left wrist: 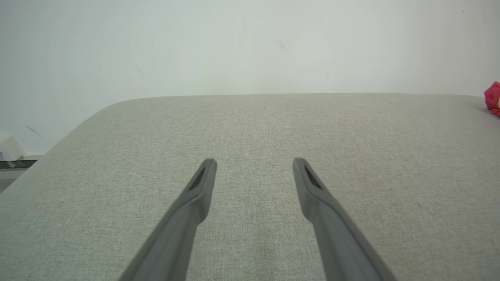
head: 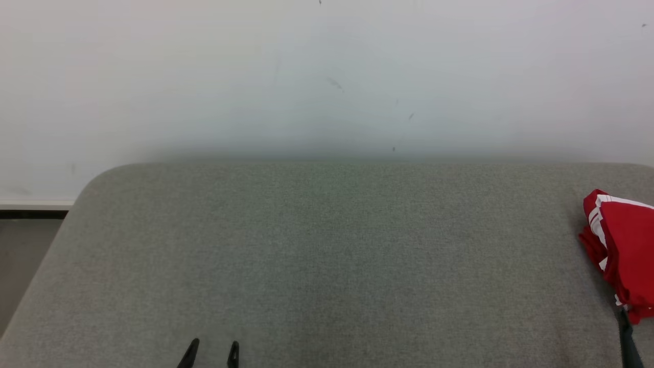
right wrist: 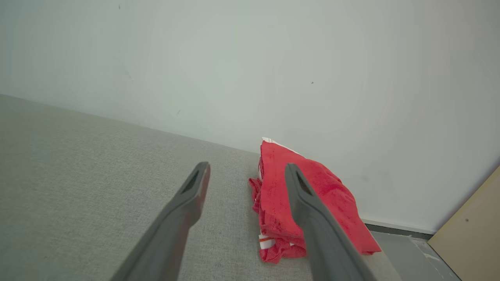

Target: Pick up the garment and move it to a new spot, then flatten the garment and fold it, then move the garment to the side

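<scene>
Surface: grey fabric pad (head: 327, 255), white wall (head: 327, 76) behind.
Item: red garment (head: 626, 250) w/ white trim, bunched at pad's 3 o'clock edge.
L pincer (left wrist: 254, 164): mine, released, 7 o'clock.
R pincer (right wrist: 247, 169): mine, released, beside garment; contact unclear.

L gripper (left wrist: 254, 162) is open wide, 2 dark fingers (left wrist: 195, 195) over the grey fabric top (left wrist: 97, 187). A bit of red cloth (left wrist: 493, 97) sits at the far right edge, well apart. White wall (left wrist: 234, 43) at the back.
</scene>
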`<state>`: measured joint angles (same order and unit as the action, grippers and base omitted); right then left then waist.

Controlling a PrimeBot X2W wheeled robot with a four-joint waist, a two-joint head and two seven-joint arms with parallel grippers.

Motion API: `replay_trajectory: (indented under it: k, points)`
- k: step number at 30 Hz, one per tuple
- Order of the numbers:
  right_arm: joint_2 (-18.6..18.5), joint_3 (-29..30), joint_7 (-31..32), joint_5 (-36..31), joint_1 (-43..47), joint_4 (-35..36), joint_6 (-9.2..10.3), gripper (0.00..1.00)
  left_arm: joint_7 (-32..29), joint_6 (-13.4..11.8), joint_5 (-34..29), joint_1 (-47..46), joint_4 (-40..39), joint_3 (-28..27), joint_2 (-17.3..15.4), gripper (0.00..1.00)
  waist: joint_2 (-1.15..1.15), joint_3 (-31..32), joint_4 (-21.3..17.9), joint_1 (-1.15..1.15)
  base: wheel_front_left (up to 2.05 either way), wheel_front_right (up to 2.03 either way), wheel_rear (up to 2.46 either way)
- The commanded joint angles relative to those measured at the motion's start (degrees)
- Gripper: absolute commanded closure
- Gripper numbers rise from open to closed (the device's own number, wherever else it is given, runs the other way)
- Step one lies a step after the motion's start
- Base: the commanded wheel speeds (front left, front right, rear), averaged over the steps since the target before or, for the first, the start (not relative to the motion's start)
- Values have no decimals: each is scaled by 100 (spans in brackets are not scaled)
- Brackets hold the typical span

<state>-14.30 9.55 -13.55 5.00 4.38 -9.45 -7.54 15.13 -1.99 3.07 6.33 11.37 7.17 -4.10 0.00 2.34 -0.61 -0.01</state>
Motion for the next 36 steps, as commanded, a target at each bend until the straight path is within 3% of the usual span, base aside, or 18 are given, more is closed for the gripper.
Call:
replay_trajectory:
  k: [1,15,36]
  points:
    - [76,-5,-45,-73,111,-43,13,0,-3,29,-12,82,-18,-3,-20,0,0,23,-17,1,0,0,0]
    - [826,52,-164,-354,425,-231,13,0,-3,128,-78,265,-199,-53,23,0,0,184,-147,1,0,0,0]
    - [989,55,-166,-416,387,-246,13,0,-3,166,-106,213,-198,-83,63,0,0,180,-36,1,0,0,0]
